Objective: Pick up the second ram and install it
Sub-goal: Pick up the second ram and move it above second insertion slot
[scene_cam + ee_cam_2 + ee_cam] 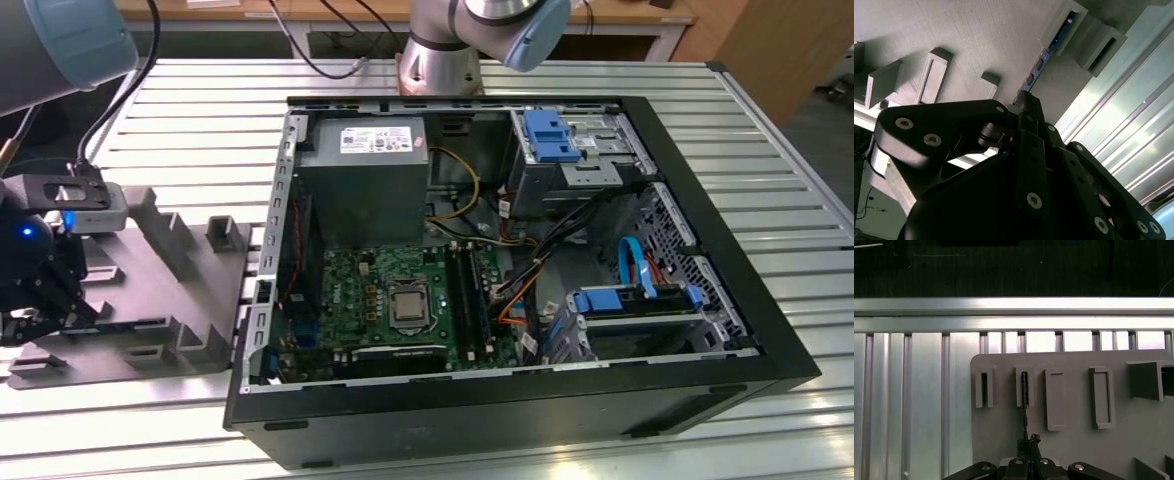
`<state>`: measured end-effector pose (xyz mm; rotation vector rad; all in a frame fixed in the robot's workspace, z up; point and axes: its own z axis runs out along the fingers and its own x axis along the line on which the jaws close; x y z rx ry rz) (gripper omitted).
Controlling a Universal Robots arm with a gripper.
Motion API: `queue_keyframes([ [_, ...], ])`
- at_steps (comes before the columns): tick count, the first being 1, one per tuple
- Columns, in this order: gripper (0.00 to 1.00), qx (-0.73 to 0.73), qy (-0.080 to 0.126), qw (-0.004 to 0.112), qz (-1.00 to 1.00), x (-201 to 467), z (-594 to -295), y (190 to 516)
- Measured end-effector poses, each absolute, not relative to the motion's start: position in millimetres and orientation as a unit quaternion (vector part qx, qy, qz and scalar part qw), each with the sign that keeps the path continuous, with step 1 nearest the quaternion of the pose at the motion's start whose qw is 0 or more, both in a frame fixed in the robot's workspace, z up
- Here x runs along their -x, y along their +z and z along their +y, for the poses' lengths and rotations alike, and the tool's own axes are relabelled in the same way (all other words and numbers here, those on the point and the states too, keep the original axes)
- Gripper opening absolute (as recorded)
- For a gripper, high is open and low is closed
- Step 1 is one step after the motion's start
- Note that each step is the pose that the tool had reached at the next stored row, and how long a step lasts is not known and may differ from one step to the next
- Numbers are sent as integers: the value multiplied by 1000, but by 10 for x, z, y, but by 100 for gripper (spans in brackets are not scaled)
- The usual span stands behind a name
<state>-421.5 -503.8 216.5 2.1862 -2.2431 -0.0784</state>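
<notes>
I spotted a white label on the grey power supply, but I could read nothing there.

Seen edge-on in the first wrist view, the second ram is a thin dark line by one end of the grey holder plate. Its chips are too small to make out, and its near end is lost between the pinching tips of the gripper. In the exterior view, the picture's left edge cuts off the gripper.
</notes>
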Motion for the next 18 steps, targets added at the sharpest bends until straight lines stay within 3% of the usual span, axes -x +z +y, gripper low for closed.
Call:
queue_keyframes([
  [5, 16, -698, -25, 4, -716, 4215, -5038, 2165],
  [9, 36, -698, -25, 4, -716, 4215, -5038, 2165],
  [18, 36, -721, -25, 5, -692, 4216, -5038, 2117],
])
